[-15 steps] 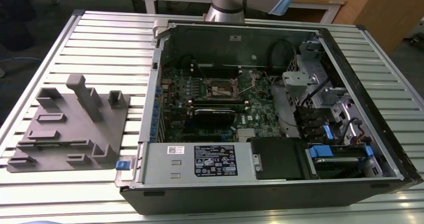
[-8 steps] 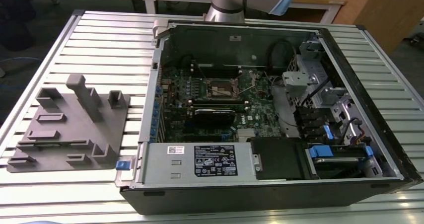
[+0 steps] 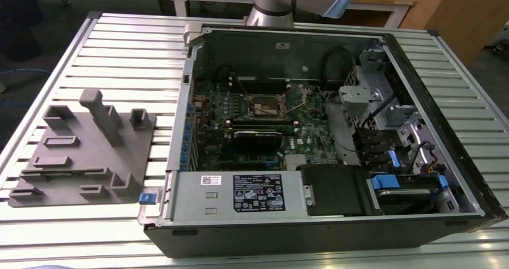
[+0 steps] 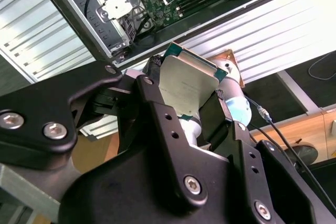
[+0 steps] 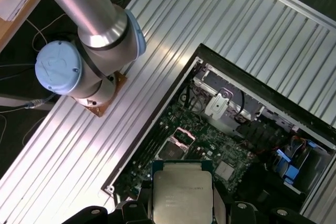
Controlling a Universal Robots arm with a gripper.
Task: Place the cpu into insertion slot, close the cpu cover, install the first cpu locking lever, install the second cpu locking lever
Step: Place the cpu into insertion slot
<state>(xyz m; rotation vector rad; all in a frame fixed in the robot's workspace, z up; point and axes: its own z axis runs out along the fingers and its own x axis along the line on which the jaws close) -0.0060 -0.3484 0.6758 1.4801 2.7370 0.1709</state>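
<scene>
My gripper (image 4: 186, 83) is shut on the cpu (image 4: 184, 80), a flat square chip with a silvery-grey top, clamped by its edges between black fingers (image 4: 157, 108). In the first wrist view the cpu (image 5: 182, 192) hangs high above the open computer case. The insertion slot (image 5: 169, 152) lies far below on the green motherboard (image 5: 210, 150), with the cpu cover (image 5: 184, 136) raised beside it. The exterior view shows the insertion slot (image 3: 269, 107) in the middle of the board. The locking levers are too small to make out.
The open black case (image 3: 318, 233) lies on a slatted metal table (image 3: 119, 48). A labelled power supply (image 3: 254, 191) and drive bays with blue tabs (image 3: 397, 182) fill its near side. A grey fixture block (image 3: 80, 155) sits at the exterior view's left. The arm's base (image 5: 94, 98) stands behind the case.
</scene>
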